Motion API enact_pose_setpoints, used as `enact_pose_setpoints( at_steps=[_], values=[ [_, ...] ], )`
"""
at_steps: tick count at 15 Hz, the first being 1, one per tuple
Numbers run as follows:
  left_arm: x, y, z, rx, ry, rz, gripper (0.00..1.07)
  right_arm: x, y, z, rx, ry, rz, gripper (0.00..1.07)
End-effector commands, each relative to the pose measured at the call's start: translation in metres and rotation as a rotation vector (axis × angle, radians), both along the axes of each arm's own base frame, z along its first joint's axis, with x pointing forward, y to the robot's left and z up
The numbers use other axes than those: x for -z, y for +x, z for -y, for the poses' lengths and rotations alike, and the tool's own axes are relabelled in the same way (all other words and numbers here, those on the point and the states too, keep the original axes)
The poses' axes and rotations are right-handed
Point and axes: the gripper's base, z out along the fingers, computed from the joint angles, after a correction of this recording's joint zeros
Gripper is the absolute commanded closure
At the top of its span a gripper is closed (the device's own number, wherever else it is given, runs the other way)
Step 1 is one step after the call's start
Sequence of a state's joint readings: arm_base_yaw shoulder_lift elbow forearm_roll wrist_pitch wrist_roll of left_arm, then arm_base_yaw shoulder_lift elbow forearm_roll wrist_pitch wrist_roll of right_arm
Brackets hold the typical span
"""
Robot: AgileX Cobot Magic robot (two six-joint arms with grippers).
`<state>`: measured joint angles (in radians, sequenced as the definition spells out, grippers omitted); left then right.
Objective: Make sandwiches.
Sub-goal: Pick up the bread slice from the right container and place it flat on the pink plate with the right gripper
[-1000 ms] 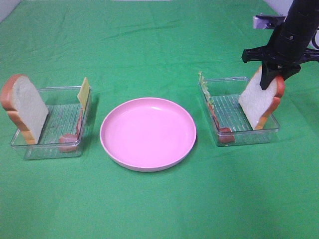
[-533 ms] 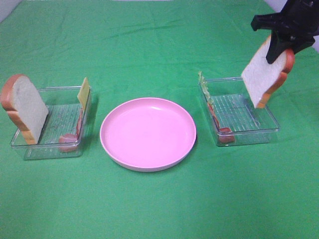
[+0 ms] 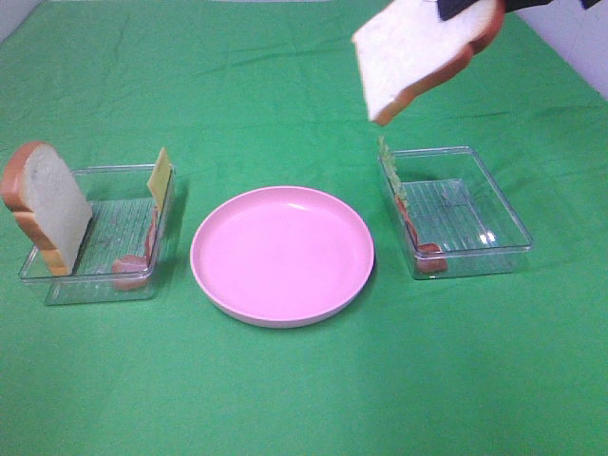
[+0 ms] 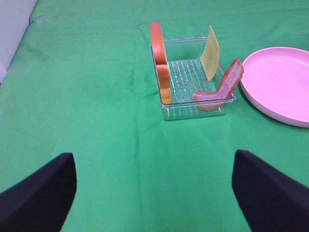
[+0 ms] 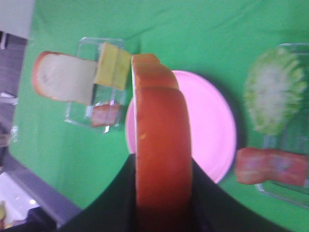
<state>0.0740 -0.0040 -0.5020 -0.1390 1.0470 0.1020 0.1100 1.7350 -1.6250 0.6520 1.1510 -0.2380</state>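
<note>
- The right gripper (image 5: 163,195) is clamped on a bread slice (image 3: 418,49); its dark fingers (image 5: 124,193) press both flat faces, with the orange-brown crust showing between them.
- That bread slice hangs tilted in the air, white face toward the exterior high camera. In that view its lower corner is above the far inner corner of the right tray (image 3: 480,255), touching nothing below.
- The left gripper (image 4: 154,193) is spread wide with nothing between its fingers, hovering over the green cloth (image 3: 285,95) short of the left tray (image 3: 90,290).
- The right tray holds a lettuce leaf (image 3: 389,169) standing against its inner wall and a meat strip (image 3: 427,256) at the near inner corner.
- The pink plate (image 3: 282,255) sits between the two trays.
- In the left tray a second bread slice (image 3: 47,204) leans on edge at the outer wall. A cheese square (image 3: 160,176) stands at the wall nearest the plate, and the other meat strip (image 3: 131,269) curls up that same wall below it.
</note>
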Motion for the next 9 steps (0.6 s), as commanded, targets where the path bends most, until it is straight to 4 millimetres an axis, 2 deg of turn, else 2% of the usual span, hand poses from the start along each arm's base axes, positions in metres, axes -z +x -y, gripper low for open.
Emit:
enact_pose_setpoints(
  at_steps=[1, 3, 6, 8, 9],
  values=[
    [0.0, -0.003, 0.0, -0.003, 0.003, 0.03, 0.23, 0.027, -0.009, -0.035, -0.093, 0.152, -0.056, 1.07],
    [0.0, -0.003, 0.0, -0.003, 0.003, 0.028, 0.23, 0.053, -0.015, -0.063, -0.098, 0.221, -0.088, 1.07],
    [0.0, -0.003, 0.0, -0.003, 0.003, 0.028, 0.23, 0.105, -0.018, -0.111, -0.125, 0.225, -0.175, 1.07],
    [0.0, -0.003, 0.0, -0.003, 0.003, 0.028, 0.23, 0.136, -0.011, -0.122, -0.094, 0.214, -0.234, 1.07],
    [0.0, -0.003, 0.0, -0.003, 0.003, 0.028, 0.23, 0.136, -0.011, -0.122, -0.094, 0.214, -0.234, 1.07]
  ],
)
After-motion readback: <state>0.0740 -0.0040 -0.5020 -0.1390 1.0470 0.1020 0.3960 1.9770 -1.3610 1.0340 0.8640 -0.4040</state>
